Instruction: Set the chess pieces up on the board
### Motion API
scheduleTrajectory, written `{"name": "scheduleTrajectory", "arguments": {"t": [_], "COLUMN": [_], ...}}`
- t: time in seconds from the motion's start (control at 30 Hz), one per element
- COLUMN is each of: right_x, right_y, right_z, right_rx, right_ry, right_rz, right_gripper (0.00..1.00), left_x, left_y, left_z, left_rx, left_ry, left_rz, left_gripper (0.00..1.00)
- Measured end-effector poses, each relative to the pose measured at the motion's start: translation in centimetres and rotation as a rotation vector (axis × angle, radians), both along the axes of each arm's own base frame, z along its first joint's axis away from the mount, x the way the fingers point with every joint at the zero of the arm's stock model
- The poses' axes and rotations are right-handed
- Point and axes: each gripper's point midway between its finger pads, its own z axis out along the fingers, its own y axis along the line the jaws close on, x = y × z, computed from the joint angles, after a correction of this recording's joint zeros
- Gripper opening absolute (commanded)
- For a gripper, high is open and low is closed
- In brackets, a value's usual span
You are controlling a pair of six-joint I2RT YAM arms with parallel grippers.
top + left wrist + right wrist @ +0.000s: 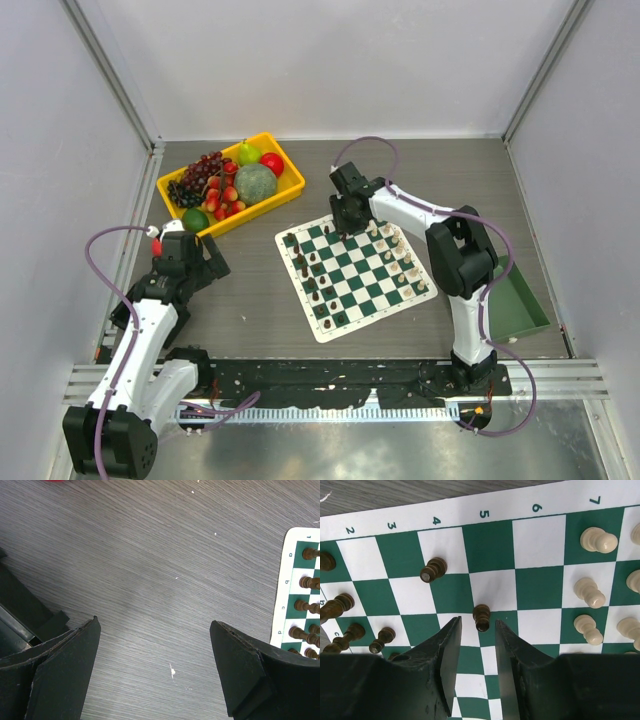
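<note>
Left gripper point(155, 632) hangs wide open, empty, over bare table point(150, 555), just beside the board point(286, 545). On the board, the right gripper point(477, 626) is narrowly open and holds nothing, with a dark pawn point(481, 617) at its tips. Probable step: placing this pawn. Next move: close, then centre it. Neighbouring pawns point(433, 570) limit clearance. Beyond: fruit bin point(290, 190).

Setting: a robotics lab test cell, not a home or a shop.
Enclosure: plain pale wall panels point(330, 60) set in metal corner posts point(112, 75) box in a wood-grain table point(250, 300).
Rig: the left arm point(140, 340) and right arm point(450, 260) are bolted to a slotted aluminium rail point(560, 380), with looped cables point(89, 252) exposed.
Props: a chessboard point(357, 272), a yellow bin of fruit point(258, 210) and a green tray point(522, 295) share the tabletop.
</note>
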Motion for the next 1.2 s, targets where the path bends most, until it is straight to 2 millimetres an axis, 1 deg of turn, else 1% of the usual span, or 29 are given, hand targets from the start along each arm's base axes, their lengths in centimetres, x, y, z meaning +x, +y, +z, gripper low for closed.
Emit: {"name": "scheduleTrajectory", "arguments": {"t": [0.3, 0.43, 0.53, 0.73, 0.93, 1.03, 1.13, 1.2], "right_x": [-0.1, -0.2, -0.2, -0.2, -0.1, -0.5, -1.2, -1.6], "right_y": [0.0, 0.0, 0.1, 0.1, 0.2, 0.3, 0.7, 1.3], "right_z": [-0.6, -0.9, -1.0, -0.9, -0.9, -0.8, -0.2, 0.4], "right_rx": [-0.001, -0.001, 0.0, 0.002, 0.002, 0.0, 0.001, 0.005], "right_ry": [0.016, 0.023, 0.025, 0.023, 0.016, 0.013, 0.002, -0.011], "right_rz": [0.006, 0.007, 0.009, 0.017, 0.024, 0.03, 0.043, 0.059], "right_gripper": [0.34, 0.29, 0.28, 0.2, 0.18, 0.18, 0.18, 0.18], "left_x": [0.0, 0.0, 0.0, 0.0, 0.0, 0.0, 0.0, 0.0], "left_y": [0.0, 0.0, 0.0, 0.0, 0.0, 0.0, 0.0, 0.0], "left_z": [0.0, 0.0, 0.0, 0.0, 0.0, 0.0, 0.0, 0.0], "left_rx": [0.0, 0.0, 0.0, 0.0, 0.0, 0.0, 0.0, 0.0], "left_ry": [0.0, 0.0, 0.0, 0.0, 0.0, 0.0, 0.0, 0.0], "left_rz": [0.0, 0.0, 0.0, 0.0, 0.0, 0.0, 0.0, 0.0], "left_gripper": [0.99, 0.99, 0.99, 0.99, 0.99, 0.99, 0.99, 0.99]}}
